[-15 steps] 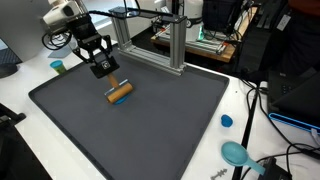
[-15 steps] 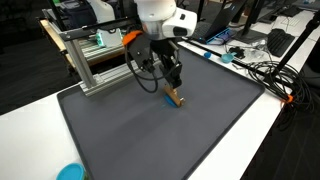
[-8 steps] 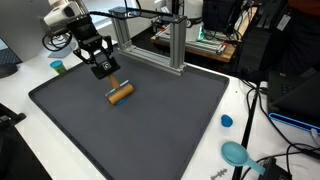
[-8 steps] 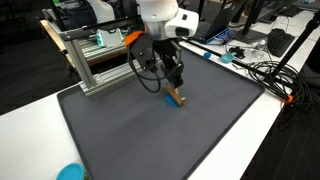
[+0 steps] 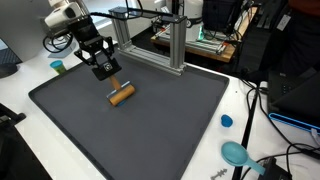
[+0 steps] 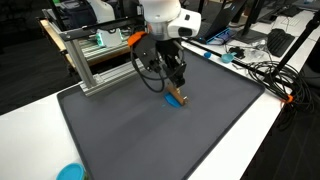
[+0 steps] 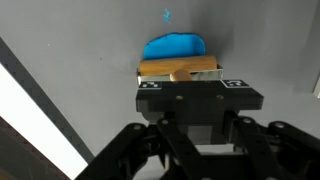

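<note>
Currently the gripper point(image 5: 104, 70) hangs low over the dark mat point(image 5: 150, 130), toward the mat's corner nearest the aluminium frame point(image 5: 165, 40). A short wooden-handled tool point(image 5: 121, 95) is held by its handle in the gripper in both exterior views; flattened blue dough point(image 6: 172, 101) shows under it in an exterior view. Wrist view: tool's roller point(image 7: 178, 68) lies crosswise just beyond the gripper body, with the blue dough point(image 7: 174, 47) behind it, both on the mat. Finger contact with the tool: yes, on its handle. Jaw opening: cannot tell. A small blue cap point(image 5: 227, 121) sits on the white table point(image 5: 250, 110), just off the mat's edge and well apart from the gripper.
</note>
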You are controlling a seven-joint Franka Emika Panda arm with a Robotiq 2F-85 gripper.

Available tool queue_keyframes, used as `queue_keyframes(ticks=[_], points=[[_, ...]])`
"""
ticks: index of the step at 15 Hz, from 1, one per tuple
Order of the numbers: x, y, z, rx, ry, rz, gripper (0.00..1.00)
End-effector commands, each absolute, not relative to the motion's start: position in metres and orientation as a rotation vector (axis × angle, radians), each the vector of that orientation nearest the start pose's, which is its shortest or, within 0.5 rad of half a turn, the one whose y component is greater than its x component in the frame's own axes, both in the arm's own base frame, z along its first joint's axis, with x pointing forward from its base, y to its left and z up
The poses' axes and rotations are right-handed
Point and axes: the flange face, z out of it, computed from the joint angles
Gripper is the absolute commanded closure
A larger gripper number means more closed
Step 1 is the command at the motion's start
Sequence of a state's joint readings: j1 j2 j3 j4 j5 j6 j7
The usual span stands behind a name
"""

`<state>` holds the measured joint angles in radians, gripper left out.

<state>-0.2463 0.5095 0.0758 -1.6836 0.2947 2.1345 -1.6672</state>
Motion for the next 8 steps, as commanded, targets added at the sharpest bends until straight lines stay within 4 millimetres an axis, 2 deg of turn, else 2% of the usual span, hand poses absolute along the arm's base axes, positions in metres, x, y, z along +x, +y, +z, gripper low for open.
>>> queue_keyframes(ticks=[1, 6, 8], points=[[0.662, -0.087, 0.262, -2.213, -1.768, -0.254, 0.79], [0.664, -0.083, 0.263, -2.210, -1.777, -0.252, 0.79], [0.668, -0.081, 0.275, -2.228, -1.795, -0.260, 0.79]])
